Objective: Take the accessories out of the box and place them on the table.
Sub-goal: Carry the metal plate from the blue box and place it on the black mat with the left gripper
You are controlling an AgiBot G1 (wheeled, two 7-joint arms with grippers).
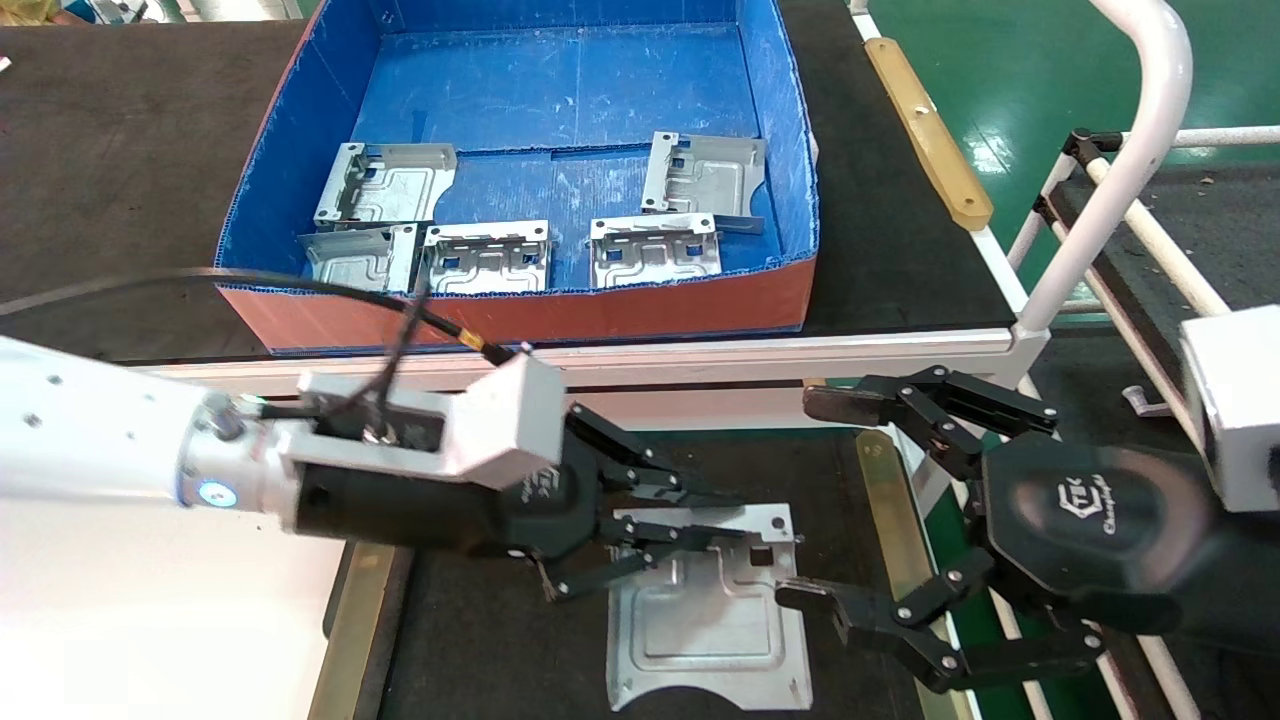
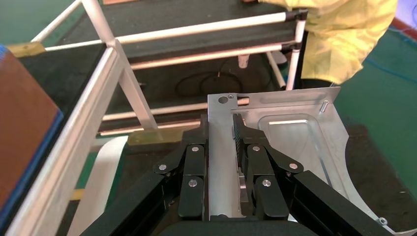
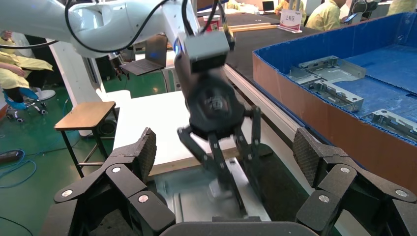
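My left gripper [image 1: 730, 515] reaches in from the left over the black mat of the table [image 1: 470, 640]. It is shut on the upright bent edge of one silver plate [image 1: 700, 620], which is held above the mat. In the left wrist view, its fingers [image 2: 220, 123] clamp the flange of that plate [image 2: 295, 142]. My right gripper [image 1: 815, 500] is open and empty just right of the plate, its jaws wide in its own view [image 3: 226, 147]. Several more plates, such as one at the front [image 1: 487, 257], lie in the blue box [image 1: 520, 315].
Brass strips [image 1: 360, 620] [image 1: 890, 520] flank the mat. A white rail [image 1: 700, 350] runs between the box and the mat. A white tube frame [image 1: 1130, 160] stands at the right. The left side holds a white top [image 1: 150, 620].
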